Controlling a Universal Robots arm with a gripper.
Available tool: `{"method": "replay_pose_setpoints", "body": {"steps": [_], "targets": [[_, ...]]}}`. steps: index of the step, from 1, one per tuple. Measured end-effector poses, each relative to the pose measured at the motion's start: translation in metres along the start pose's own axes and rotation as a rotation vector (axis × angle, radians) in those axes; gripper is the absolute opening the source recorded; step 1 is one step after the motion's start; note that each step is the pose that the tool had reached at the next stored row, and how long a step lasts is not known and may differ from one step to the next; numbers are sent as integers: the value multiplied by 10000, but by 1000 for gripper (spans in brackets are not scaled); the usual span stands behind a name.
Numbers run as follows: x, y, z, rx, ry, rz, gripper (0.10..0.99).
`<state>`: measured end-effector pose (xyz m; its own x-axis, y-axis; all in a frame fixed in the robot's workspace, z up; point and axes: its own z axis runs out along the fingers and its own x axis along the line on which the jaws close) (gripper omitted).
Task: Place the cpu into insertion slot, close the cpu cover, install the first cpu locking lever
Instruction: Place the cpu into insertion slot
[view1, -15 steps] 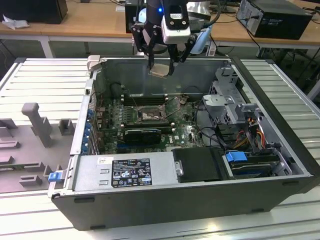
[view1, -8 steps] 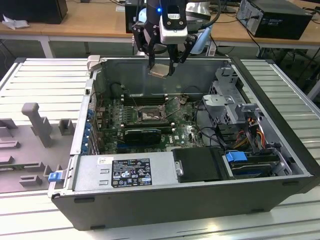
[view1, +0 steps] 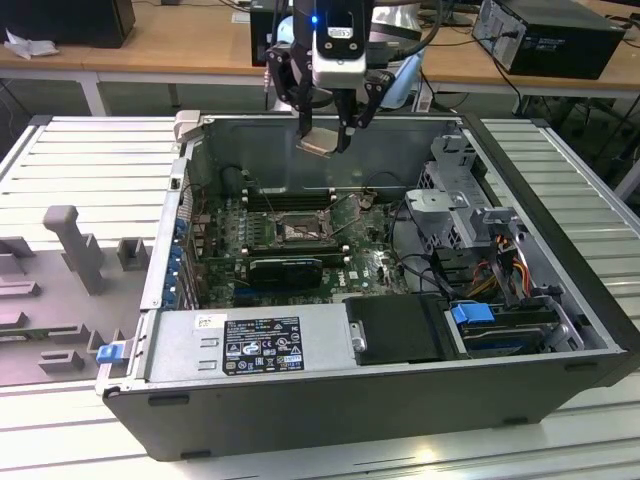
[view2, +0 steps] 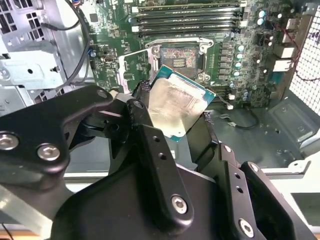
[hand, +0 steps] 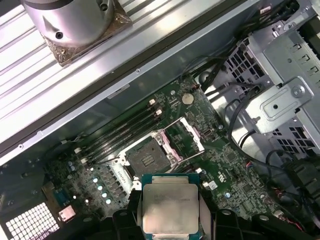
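Observation:
My gripper (view1: 323, 140) hangs high above the open computer case, shut on the cpu (view1: 317, 147). The cpu (hand: 169, 202) is a flat silvery-beige square with a green rim, pinched by its two side edges between the black fingers (hand: 131, 212). In the second wrist view the cpu (view2: 176, 102) is tilted. Below it on the green motherboard lies the insertion slot (hand: 144, 159), a dark square socket, uncovered (view2: 178, 56) (view1: 299, 232). The cpu cover (hand: 184, 136), a thin silvery frame, stands swung up on its hinge beside the socket.
Long black memory sticks (view1: 290, 198) run along the socket's far side and a long black card (view1: 285, 268) lies on its near side. A metal drive cage (view1: 450, 205) with loose cables stands at the exterior view's right. The case walls (view1: 180, 200) ring the board.

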<state>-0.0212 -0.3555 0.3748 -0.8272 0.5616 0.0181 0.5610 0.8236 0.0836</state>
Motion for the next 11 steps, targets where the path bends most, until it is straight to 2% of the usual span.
{"method": "replay_pose_setpoints", "body": {"steps": [4,11], "targets": [[0,0,1,-6,-28,329,541],[0,-1,7,-29,-137,1631,541]]}}
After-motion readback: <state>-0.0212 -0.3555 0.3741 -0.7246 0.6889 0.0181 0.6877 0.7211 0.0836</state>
